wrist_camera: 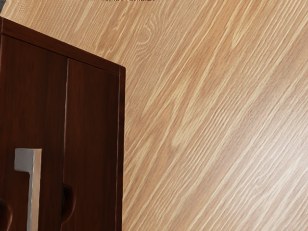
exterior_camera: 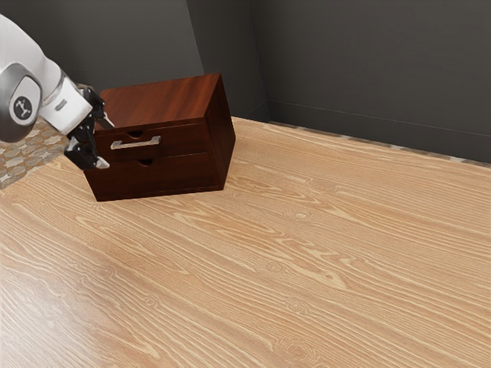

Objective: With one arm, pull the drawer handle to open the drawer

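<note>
A dark red-brown wooden drawer box [exterior_camera: 173,107] stands on the table at the exterior view's upper left. Its upper drawer front [exterior_camera: 180,139] carries a silver bar handle [exterior_camera: 136,142] and lies flush with the box. My gripper [exterior_camera: 103,142] is open in front of the box's left end, one finger above the other, just left of the handle's end and not around it. In the wrist view the drawer fronts [wrist_camera: 91,144] and one end of the handle [wrist_camera: 28,183] appear close up.
The light wooden table [exterior_camera: 307,253] stretches wide to the exterior view's right and toward the front. A speckled stone-like surface [exterior_camera: 27,157] lies left of the box, under my arm. Dark walls stand behind.
</note>
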You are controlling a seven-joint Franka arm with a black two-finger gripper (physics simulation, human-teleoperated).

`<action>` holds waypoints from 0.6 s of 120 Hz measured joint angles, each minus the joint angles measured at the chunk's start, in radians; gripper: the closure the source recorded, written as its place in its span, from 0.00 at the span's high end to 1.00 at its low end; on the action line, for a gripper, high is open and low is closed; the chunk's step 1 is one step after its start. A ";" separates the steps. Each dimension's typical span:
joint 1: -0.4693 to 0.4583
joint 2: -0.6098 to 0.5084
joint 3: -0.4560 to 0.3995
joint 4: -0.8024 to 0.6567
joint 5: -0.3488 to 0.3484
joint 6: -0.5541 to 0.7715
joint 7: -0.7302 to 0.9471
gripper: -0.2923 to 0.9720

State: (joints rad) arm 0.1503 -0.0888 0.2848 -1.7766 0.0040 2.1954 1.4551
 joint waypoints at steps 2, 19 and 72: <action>0.000 0.000 -0.001 -0.002 -0.001 0.006 0.006 0.72; -0.001 0.021 -0.002 -0.009 -0.010 0.037 0.050 0.63; 0.019 0.133 0.001 0.029 -0.044 0.103 0.127 0.53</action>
State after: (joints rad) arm 0.1693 0.0443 0.2853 -1.7477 -0.0401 2.2987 1.5825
